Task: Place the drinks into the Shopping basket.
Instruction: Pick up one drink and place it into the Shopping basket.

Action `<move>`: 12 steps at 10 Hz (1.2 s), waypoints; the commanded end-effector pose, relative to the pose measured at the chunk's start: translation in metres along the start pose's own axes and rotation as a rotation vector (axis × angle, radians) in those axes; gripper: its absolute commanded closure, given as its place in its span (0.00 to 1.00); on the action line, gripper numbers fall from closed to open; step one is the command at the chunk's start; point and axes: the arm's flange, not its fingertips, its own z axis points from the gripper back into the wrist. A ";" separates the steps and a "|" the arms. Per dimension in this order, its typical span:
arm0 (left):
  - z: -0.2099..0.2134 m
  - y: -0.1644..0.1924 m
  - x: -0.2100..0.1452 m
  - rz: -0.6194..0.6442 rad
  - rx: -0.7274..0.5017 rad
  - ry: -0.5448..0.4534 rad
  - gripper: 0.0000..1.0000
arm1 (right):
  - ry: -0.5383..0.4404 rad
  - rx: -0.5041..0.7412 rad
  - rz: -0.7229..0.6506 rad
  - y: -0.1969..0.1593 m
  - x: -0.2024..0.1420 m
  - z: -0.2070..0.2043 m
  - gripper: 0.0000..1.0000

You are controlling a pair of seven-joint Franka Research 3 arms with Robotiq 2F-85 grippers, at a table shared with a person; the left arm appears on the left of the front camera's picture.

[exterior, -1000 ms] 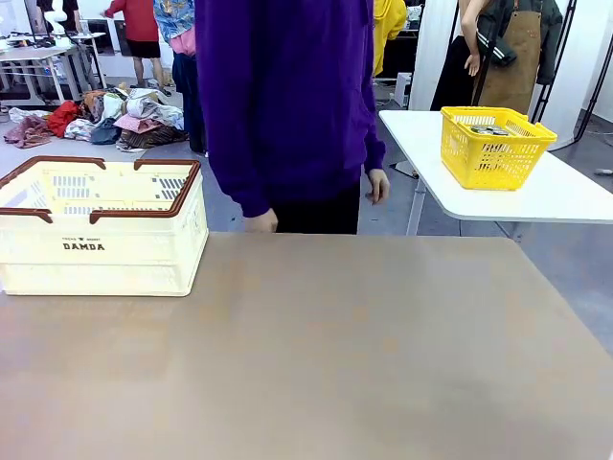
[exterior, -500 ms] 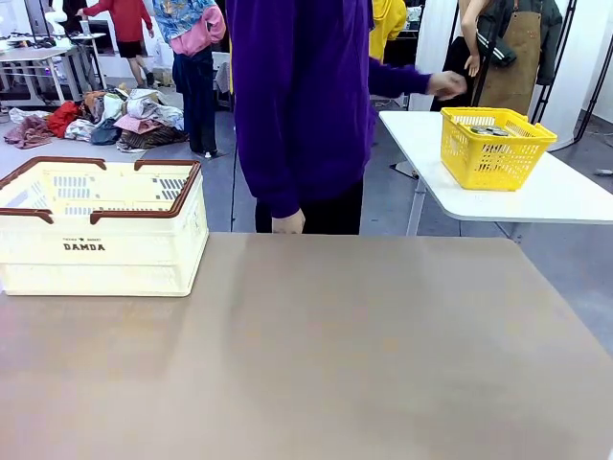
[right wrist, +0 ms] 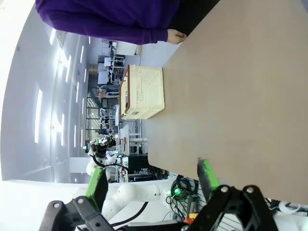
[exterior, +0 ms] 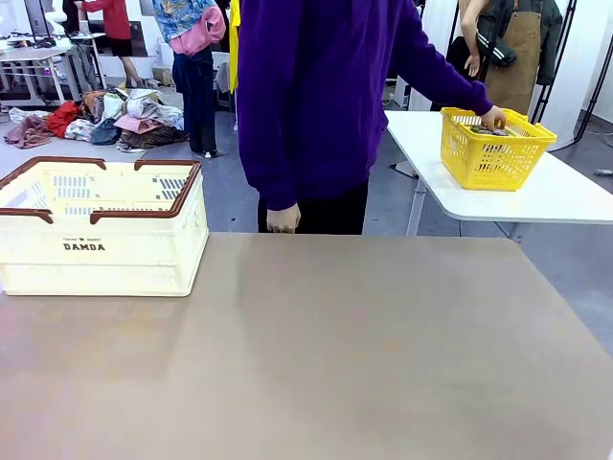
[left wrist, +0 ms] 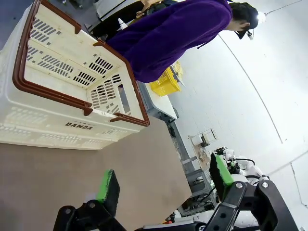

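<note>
Front view: the Shopping basket (exterior: 101,230) is being seen at the smooth brown table's (exterior: 364,355) far left. A person's hand (exterior: 493,118) is being dipped into a yellow mesh basket (exterior: 495,153) on a white side table (exterior: 565,196). Drinks set down sideways could roll.
Left wrist view: the left gripper (left wrist: 162,171) is being held spread, empty.
Right wrist view: the right gripper (right wrist: 153,171) is likewise being held spread, empty.

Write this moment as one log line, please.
person's hand: at yellow basket | left tool: open | right tool: open | Shopping basket: no drinks inside yet

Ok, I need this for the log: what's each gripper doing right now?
Left gripper: open, holding nothing.
Right gripper: open, holding nothing.
</note>
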 end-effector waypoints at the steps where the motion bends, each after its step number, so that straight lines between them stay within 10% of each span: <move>1: 0.001 0.000 0.002 -0.022 -0.018 -0.008 0.00 | -0.007 0.021 0.028 0.002 0.003 0.002 0.00; 12: 0.001 0.000 0.002 -0.022 -0.018 -0.008 0.00 | -0.007 0.021 0.028 0.002 0.003 0.002 0.00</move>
